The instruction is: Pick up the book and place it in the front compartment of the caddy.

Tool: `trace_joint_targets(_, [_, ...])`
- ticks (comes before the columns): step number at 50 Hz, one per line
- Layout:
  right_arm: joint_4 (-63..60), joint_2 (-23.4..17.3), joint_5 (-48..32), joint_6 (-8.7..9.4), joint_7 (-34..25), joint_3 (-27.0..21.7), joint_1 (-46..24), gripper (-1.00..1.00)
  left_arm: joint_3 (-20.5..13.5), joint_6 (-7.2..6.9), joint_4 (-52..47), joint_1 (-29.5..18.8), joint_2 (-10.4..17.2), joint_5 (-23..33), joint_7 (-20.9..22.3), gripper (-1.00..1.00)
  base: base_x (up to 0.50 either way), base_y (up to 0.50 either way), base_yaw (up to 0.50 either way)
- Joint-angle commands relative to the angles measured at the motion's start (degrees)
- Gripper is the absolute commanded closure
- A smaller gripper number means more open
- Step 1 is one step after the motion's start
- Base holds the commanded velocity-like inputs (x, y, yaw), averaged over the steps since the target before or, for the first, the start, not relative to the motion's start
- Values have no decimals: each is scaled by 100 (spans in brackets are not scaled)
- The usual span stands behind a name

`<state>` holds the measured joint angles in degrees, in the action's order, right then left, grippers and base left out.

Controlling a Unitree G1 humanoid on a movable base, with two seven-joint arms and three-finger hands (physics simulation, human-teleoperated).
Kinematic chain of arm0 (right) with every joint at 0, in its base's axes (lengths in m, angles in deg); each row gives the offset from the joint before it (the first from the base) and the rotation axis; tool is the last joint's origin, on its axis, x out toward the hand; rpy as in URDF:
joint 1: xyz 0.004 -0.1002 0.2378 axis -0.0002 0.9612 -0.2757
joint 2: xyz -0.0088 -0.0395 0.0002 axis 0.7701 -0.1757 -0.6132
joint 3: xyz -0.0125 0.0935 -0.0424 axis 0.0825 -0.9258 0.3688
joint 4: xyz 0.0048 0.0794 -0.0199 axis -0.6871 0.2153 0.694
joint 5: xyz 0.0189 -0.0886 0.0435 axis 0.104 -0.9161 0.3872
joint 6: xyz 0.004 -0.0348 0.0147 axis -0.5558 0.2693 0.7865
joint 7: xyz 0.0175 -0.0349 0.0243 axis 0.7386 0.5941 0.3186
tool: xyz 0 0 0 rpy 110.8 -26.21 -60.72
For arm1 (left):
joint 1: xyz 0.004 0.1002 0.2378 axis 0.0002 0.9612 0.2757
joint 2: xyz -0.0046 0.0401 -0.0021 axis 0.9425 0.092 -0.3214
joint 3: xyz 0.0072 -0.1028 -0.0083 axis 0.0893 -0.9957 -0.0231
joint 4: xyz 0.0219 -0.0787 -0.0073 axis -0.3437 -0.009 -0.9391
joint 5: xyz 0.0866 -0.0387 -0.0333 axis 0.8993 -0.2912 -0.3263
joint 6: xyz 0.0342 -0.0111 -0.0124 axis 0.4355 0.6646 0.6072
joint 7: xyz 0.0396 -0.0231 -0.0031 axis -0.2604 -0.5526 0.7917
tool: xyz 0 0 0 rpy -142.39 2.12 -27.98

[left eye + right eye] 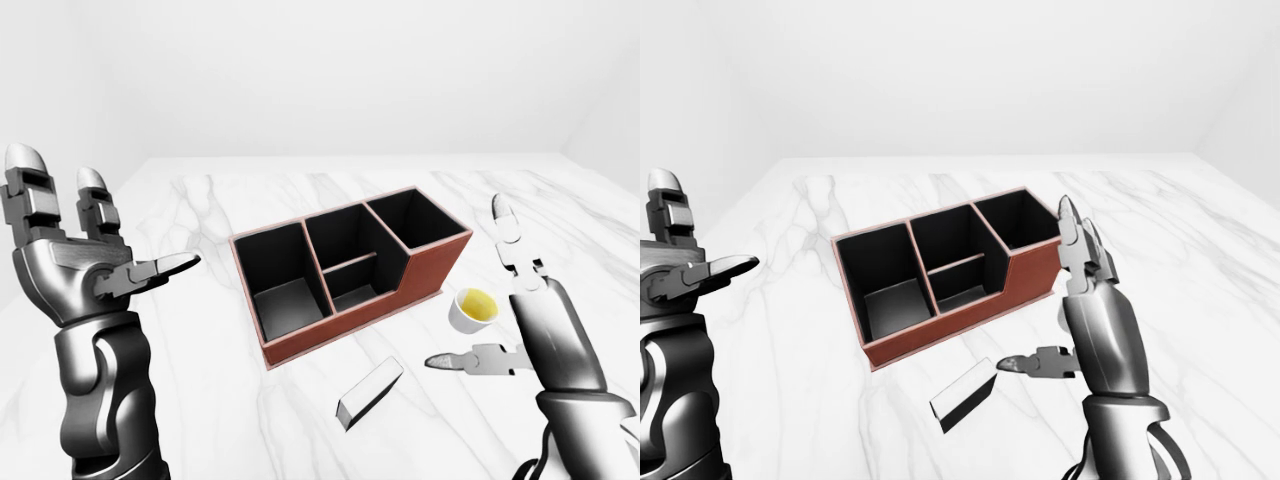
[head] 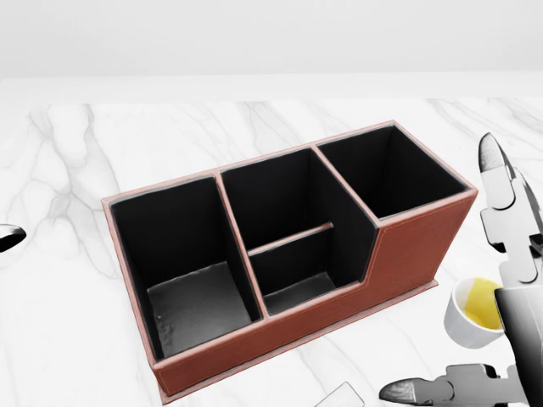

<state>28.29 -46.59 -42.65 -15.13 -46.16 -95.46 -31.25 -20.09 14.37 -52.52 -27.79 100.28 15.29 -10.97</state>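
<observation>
Both hands, left hand (image 1: 85, 265) and right hand (image 1: 515, 320), open and empty; right should lower squarely over the book (image 1: 370, 392) lying below the caddy (image 1: 345, 270).

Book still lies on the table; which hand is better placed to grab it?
Right. The open right hand hovers just right of the book in the left-eye view; the left hand is raised far off at the left edge.
</observation>
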Motion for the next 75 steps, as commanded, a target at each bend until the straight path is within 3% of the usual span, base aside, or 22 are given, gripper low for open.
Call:
trace_joint_targets(1, [0, 0, -465, 0, 0, -291, -334, -100, 201, 0, 455, -43, -62, 232, -84, -100, 0, 0, 0])
trace_joint_targets(19, [0, 0, -708, 0, 0, -208, -194, -100, 244, 0, 417, -1, -111, 306, -62, -100, 0, 0, 0])
trace_joint_targets(27, [0, 0, -1045, 0, 0, 230, 280, -100, 260, 0, 418, 5, -123, 336, -58, -100, 0, 0, 0])
trace_joint_targets(53, [0, 0, -1775, 0, 0, 1046, 665, -100, 313, 0, 445, 48, -176, 423, -10, -100, 0, 0, 0])
trace_joint_targets(62, [0, -728, -1990, 0, 0, 1603, 587, -100, 316, 0, 446, 48, -182, 436, -2, -100, 0, 0, 0])
trace_joint_targets(67, [33, -1431, -2031, 0, 0, 2035, 676, -100, 320, 0, 503, 25, -177, 440, -1, -100, 0, 0, 0])
trace_joint_targets(75, [358, -1852, -1903, 0, 0, 2280, 678, -100, 326, 0, 501, 33, -180, 443, 7, -100, 0, 0, 0])
